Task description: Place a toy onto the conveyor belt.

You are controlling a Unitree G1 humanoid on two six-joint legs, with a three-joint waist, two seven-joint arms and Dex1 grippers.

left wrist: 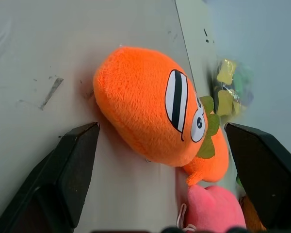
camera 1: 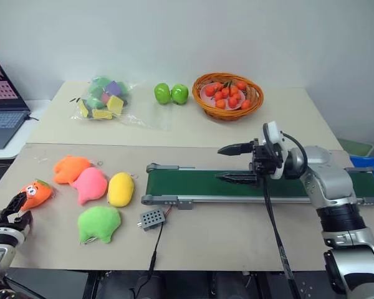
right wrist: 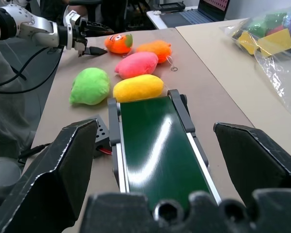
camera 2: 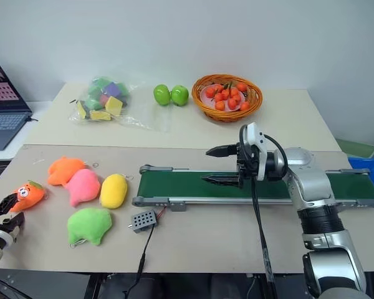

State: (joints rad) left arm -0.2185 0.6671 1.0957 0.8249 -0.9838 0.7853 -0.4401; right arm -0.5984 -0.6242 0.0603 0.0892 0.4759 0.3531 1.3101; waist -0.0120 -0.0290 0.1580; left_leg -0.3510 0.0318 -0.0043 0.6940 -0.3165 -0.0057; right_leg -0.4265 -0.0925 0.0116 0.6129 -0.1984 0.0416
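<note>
Toy, the small bright orange plush with a cartoon eye and a green patch, lies on the tan table at about nine o'clock of the head view, near the table's left edge. The left gripper sits just beside it at roughly eight o'clock, fingers spread wide and grasping nothing; in the left wrist view the toy lies flat on the table between the two black fingers, with a gap on each side. Close by, toward the scene's centre, cluster the lighter-orange lobed plush, the pink plush, the yellow oval plush and the green plush. The conveyor belt runs from centre out toward three o'clock, dark green in its grey frame, with a small grey box on a wire just in front of its left end. The right gripper hovers over the belt's middle, pointing toward nine o'clock, fingers released and wide apart with nothing between them. Toward twelve o'clock, at the table's far side, stand a wicker basket of small red-orange fruit, two green apples and a clear bag of coloured blocks. A laptop sits at ten o'clock.
</note>
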